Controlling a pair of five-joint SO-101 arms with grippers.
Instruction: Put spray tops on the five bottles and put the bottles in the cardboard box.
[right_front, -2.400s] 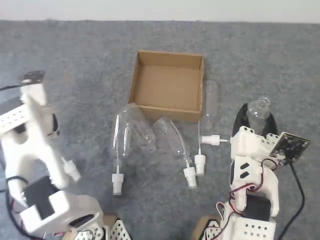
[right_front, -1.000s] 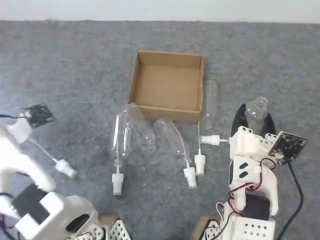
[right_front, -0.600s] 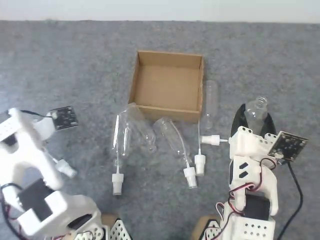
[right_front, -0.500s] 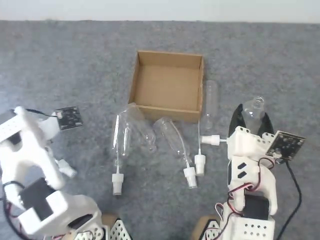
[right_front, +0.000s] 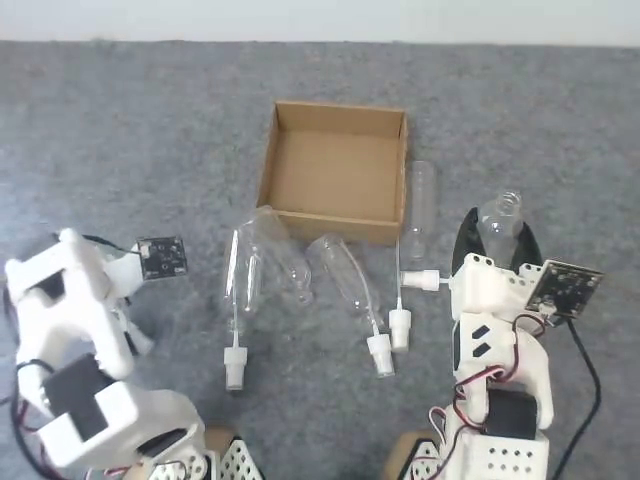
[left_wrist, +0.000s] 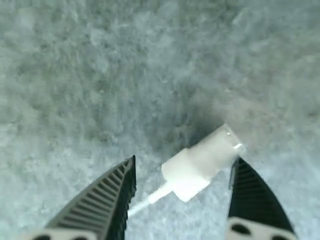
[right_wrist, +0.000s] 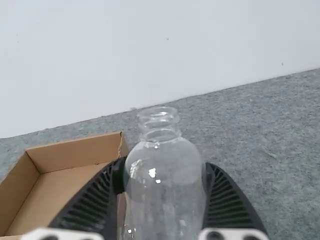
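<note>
My right gripper (right_wrist: 162, 175) is shut on a clear bottle (right_wrist: 161, 165), held upright with its open neck up, to the right of the cardboard box (right_front: 330, 222). In the high view the same bottle (right_front: 499, 222) stands between the black fingers. My left gripper (left_wrist: 184, 161) is open just above the carpet, with a white spray top (left_wrist: 200, 162) lying between its fingers (left_wrist: 110, 197). In the high view that spray top (right_front: 138, 340) peeks out beside the left arm. Three more clear bottles (right_front: 345, 272) lie in front of the box, and another (right_front: 420, 205) lies along its right side.
Several white spray tops (right_front: 400, 325) with thin tubes lie on the grey carpet between the arms. The box (right_wrist: 65, 150) is open and holds nothing. Bare carpet stretches to the left of the box and behind it.
The left arm has swung down and lowered its gripper around the spray top at the left. The right arm has shifted slightly toward the box with the bottle.
</note>
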